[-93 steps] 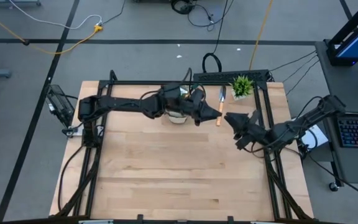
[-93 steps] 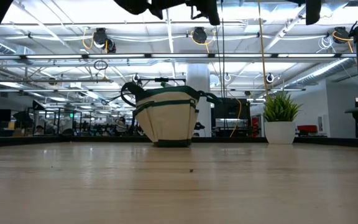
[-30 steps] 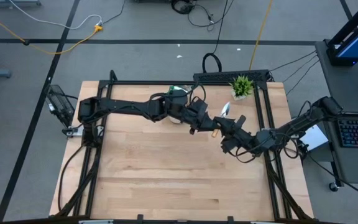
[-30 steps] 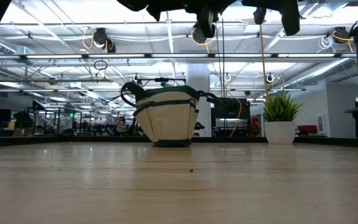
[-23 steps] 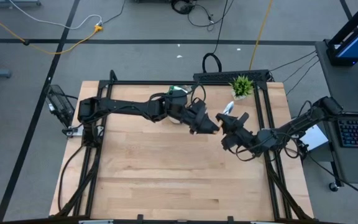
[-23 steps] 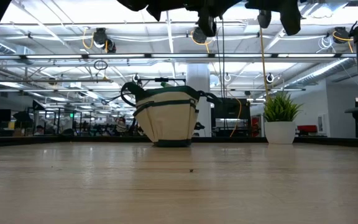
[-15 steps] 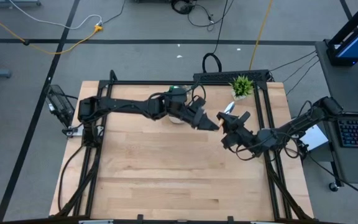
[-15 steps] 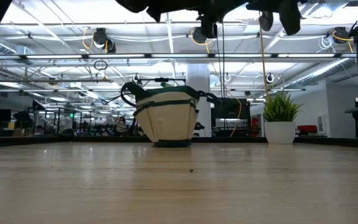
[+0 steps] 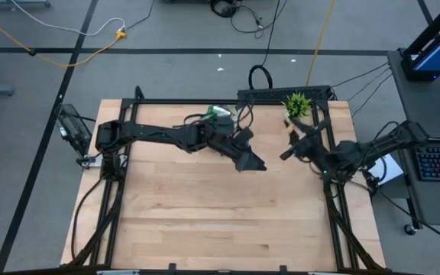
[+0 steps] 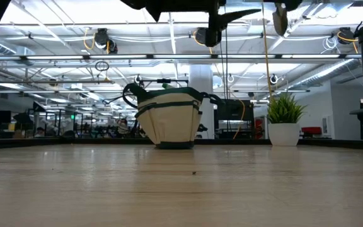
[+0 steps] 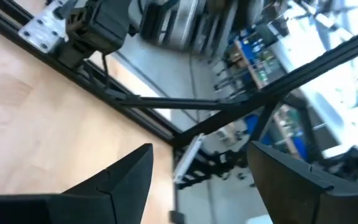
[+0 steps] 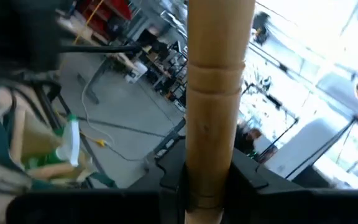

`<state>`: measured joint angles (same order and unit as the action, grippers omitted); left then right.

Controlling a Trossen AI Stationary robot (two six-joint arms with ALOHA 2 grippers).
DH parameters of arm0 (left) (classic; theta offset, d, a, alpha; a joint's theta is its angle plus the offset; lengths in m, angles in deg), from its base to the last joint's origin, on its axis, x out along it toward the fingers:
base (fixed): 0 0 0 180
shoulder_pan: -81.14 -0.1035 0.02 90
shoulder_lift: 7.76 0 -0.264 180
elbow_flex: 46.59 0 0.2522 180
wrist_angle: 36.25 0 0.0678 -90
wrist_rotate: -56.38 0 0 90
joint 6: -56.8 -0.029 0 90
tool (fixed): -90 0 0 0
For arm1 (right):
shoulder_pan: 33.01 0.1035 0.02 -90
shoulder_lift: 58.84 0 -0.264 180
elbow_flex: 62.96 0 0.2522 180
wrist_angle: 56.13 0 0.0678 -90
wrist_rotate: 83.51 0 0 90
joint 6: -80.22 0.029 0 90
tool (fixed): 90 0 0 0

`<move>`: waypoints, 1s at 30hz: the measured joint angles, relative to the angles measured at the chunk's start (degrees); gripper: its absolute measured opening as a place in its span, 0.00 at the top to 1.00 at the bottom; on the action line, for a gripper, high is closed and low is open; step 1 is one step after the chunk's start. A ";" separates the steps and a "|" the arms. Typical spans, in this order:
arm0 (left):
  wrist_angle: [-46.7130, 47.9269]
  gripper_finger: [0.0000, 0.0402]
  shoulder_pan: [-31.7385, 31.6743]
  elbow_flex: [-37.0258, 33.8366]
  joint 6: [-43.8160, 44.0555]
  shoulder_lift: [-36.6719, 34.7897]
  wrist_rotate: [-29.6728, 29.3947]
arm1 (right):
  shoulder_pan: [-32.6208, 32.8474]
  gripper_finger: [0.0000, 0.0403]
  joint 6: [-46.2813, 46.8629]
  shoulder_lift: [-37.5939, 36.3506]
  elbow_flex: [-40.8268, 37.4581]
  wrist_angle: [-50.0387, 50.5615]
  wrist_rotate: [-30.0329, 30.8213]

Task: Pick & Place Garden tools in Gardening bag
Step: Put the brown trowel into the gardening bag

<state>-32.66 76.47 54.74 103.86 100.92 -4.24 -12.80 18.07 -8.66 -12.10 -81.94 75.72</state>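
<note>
Holding a wooden-handled tool (image 12: 219,93) upright between its narrowed fingers, the right end effector (image 9: 290,147) hangs above the bench (image 9: 205,221) near its far right corner, just beside the potted plant (image 9: 297,105). The right wrist view shows the pale round handle clamped at its lower end — the metal head is out of that view, so whether it is a trowel or a fork rake cannot be told. The left end effector (image 9: 252,163) stands wide and empty over the middle of the far half of the bench, its two dark fingers (image 11: 120,180) well apart. The gardening bag (image 10: 167,120) sits upright by the far edge, mostly hidden under the left arm in the high view; a green spray bottle (image 12: 67,146) already pokes out of it. The step in hand looks like the carry — the tool is lifted, not yet stowed. Next, the right arm must swing toward the bag's open mouth, clear the left arm, line the tool over the opening and release.
</note>
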 joint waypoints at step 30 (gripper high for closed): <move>24.91 0.34 5.44 -0.63 -18.01 -2.27 -28.08 | -0.35 0.86 82.72 -12.46 0.00 39.63 -29.74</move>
<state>-7.74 81.91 54.11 85.85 98.65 -32.32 -13.15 100.80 -21.13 -12.10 -42.31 45.97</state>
